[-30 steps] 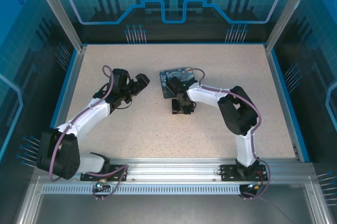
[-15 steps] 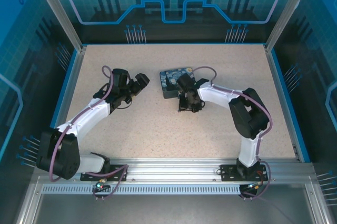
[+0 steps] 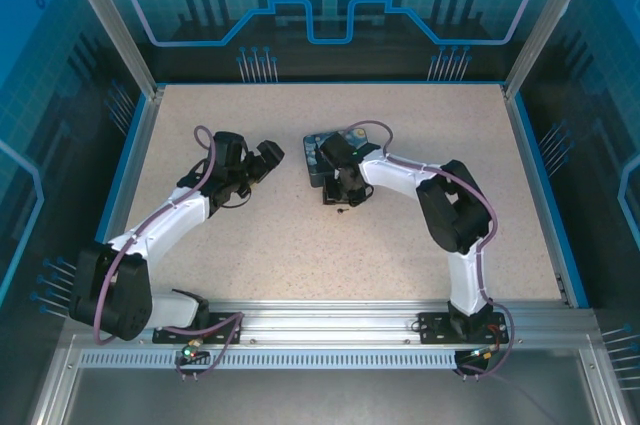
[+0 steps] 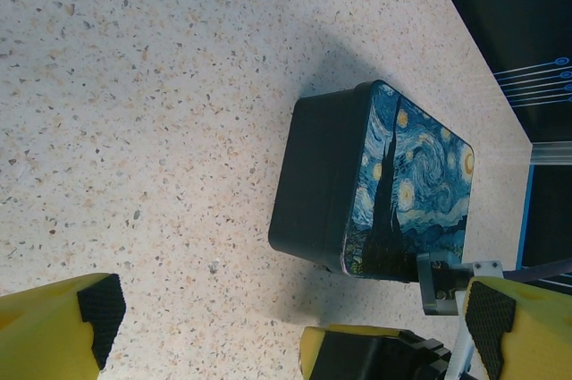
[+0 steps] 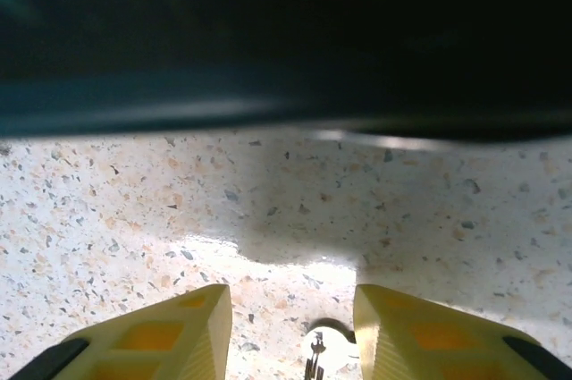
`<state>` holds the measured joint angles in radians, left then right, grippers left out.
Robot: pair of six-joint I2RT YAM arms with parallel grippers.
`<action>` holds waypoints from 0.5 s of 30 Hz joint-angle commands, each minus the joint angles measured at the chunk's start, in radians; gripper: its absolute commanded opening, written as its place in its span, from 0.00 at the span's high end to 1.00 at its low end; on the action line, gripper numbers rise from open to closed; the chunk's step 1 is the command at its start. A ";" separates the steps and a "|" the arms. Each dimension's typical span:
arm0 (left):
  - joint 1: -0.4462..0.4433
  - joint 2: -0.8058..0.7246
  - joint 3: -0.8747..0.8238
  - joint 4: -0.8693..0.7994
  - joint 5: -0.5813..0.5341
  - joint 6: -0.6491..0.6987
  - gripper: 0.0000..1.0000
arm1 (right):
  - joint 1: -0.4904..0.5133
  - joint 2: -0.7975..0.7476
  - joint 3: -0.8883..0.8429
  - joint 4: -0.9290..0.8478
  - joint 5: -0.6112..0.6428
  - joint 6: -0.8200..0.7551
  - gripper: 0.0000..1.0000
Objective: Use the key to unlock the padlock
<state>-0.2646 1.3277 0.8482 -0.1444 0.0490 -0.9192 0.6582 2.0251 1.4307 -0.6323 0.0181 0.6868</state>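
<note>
Even bright overhead light, soft shadow beside the box (image 4: 411, 192), glare on the tabletop (image 5: 268, 259), right-wrist box edge blurred

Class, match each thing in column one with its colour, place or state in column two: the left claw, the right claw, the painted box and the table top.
Column one:
1. left claw
2. right claw
3. painted box
4. table top

Column two:
a. speckled beige
b. dark blue with yellow swirls
c. wide open, left of the box in the top view
d. fingers apart, close to the box's near wall

Pairs: 1-c; 2-d; 3-b; 4-a
</note>
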 commanded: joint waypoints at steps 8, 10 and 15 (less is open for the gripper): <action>-0.010 0.027 -0.002 0.036 0.023 -0.024 0.01 | 0.008 -0.327 -0.344 -0.049 -0.072 -0.029 0.61; -0.012 0.028 -0.003 0.041 0.025 -0.024 0.01 | -0.002 -0.382 -0.379 -0.051 -0.069 -0.019 0.61; -0.013 0.036 0.002 0.045 0.032 -0.027 0.01 | -0.013 -0.380 -0.336 -0.040 -0.033 -0.018 0.59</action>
<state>-0.2714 1.3529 0.8482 -0.1219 0.0574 -0.9417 0.6537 1.6268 1.0615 -0.6720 -0.0311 0.6689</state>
